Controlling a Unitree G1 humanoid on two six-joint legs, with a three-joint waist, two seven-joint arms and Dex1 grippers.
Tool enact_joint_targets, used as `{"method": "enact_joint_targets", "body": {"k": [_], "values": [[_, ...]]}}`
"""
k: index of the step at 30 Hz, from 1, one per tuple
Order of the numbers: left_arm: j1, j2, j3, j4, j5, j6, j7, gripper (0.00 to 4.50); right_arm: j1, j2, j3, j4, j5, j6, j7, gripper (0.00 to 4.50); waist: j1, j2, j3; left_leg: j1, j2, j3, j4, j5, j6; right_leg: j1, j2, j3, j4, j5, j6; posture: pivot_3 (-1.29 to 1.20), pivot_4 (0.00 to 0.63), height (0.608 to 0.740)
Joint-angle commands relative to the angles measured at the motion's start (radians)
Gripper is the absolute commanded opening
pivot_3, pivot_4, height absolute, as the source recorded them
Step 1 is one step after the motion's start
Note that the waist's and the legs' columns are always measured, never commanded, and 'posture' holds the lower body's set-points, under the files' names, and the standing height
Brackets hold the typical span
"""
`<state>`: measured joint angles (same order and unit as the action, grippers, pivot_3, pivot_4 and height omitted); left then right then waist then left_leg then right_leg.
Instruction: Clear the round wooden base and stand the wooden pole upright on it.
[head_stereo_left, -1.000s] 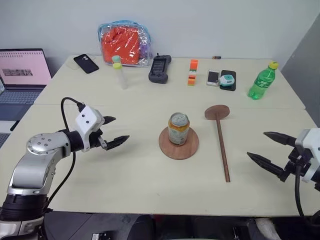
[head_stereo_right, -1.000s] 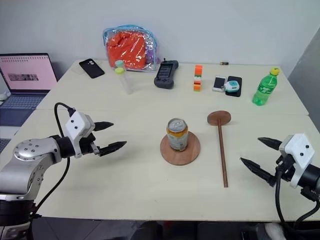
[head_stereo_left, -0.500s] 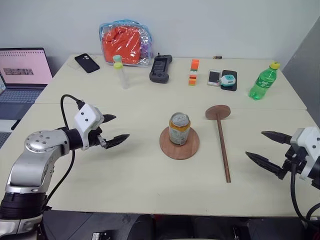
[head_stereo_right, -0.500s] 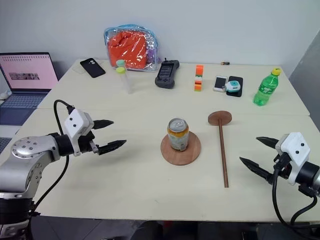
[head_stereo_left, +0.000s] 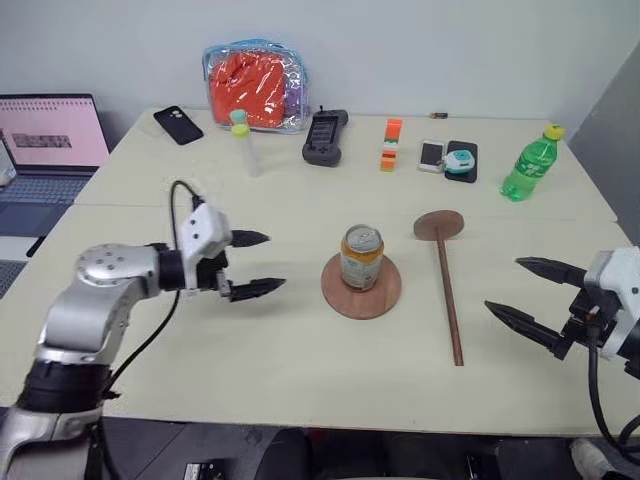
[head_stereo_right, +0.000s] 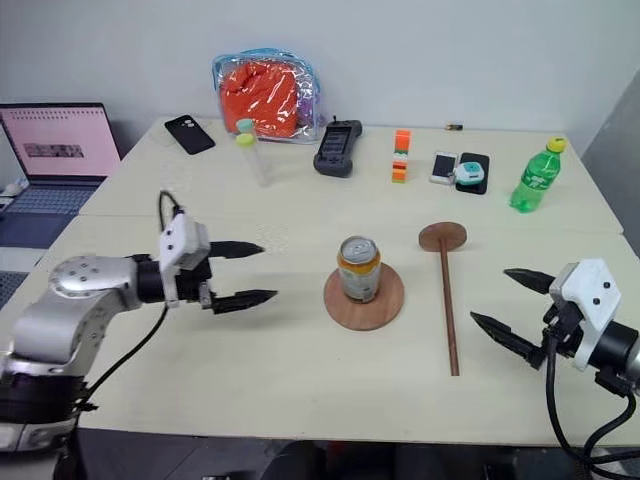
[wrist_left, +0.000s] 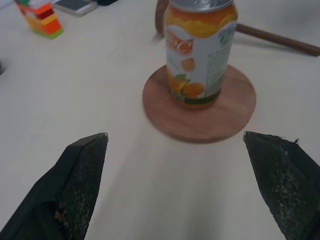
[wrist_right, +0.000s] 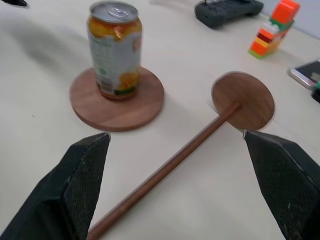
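Round base: the flat reddish-brown round wooden base lies at the centre of the pale counter.
Can: an orange-and-green drink can stands upright on the base, slightly off the disc's middle.
Pole: the long thin dark-brown wooden pole lies flat on the counter just to the right of the base, apart from it; its fixed round disc end points toward the far edge.
Left end effector: the left end effector hovers over the counter to the left of the base, pointing at the can; its two black fingers are spread apart and grasp nothing.
Right end effector: the right end effector hovers near the right edge, to the right of the pole's free end, fingers released wide and empty.
Far counter: a green plastic bottle, an orange block stack, a black handset and a clear pouch with orange contents stand along the back.
Left side: an open laptop sits on a neighbouring surface.
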<state>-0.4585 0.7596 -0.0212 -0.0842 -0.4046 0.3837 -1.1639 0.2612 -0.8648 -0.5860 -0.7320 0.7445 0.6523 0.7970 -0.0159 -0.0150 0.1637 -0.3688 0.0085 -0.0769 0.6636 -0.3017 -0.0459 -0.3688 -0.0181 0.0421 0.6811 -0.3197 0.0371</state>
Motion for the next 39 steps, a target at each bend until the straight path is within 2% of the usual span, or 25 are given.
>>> {"method": "enact_joint_targets", "body": {"k": [1,8,16,24,36,39], "values": [[-0.109,-0.095,-0.092,0.11,0.04,-0.069,-0.039,4.5,0.001,0.01,-0.031,-0.125,0.13,0.061,-0.074,4.47,0.004,0.0,0.0,0.0,0.0,0.0,0.0,0.0,0.0,0.0,0.0,0.0,0.0,0.0,0.0,0.0,0.15,0.74],[-0.202,-0.199,-0.158,0.323,0.1,-0.193,-0.107,4.5,-0.016,0.022,-0.001,-0.216,0.256,0.107,-0.226,4.47,-0.008,-0.001,0.0,-0.001,0.0,0.0,0.0,0.0,0.0,-0.001,0.002,0.0,0.0,0.0,0.0,0.0,0.15,0.74],[-0.252,-0.303,-0.175,0.48,0.148,-0.281,-0.116,4.5,-0.017,0.012,0.039,-0.245,0.303,0.098,-0.321,4.47,-0.01,-0.001,0.0,-0.002,0.0,-0.001,0.001,0.0,0.0,-0.002,0.001,-0.001,0.0,0.0,0.0,0.0,0.15,0.74],[-0.288,-0.375,-0.169,0.576,0.187,-0.324,-0.096,4.5,-0.04,-0.003,0.068,-0.23,0.312,0.087,-0.335,4.47,-0.01,-0.001,0.0,-0.003,-0.001,-0.001,0.001,0.0,0.0,-0.002,0.001,-0.001,0.0,0.0,0.0,0.0,0.15,0.74],[-0.35,-0.457,-0.173,0.693,0.209,-0.377,-0.123,4.5,0.002,-0.052,0.1,-0.238,0.278,0.084,-0.269,4.47,-0.01,-0.001,0.0,-0.005,-0.003,-0.001,0.002,0.0,0.0,-0.003,0.001,-0.002,0.0,0.0,0.0,0.0,0.15,0.74],[-0.351,-0.464,-0.174,0.704,0.216,-0.389,-0.132,4.08,0.007,-0.051,0.104,-0.242,0.273,0.08,-0.268,4.5,-0.01,-0.001,0.0,-0.005,-0.003,-0.001,0.002,0.0,0.0,-0.003,0.001,-0.003,0.0,0.0,0.0,0.0,0.15,0.74]]}}
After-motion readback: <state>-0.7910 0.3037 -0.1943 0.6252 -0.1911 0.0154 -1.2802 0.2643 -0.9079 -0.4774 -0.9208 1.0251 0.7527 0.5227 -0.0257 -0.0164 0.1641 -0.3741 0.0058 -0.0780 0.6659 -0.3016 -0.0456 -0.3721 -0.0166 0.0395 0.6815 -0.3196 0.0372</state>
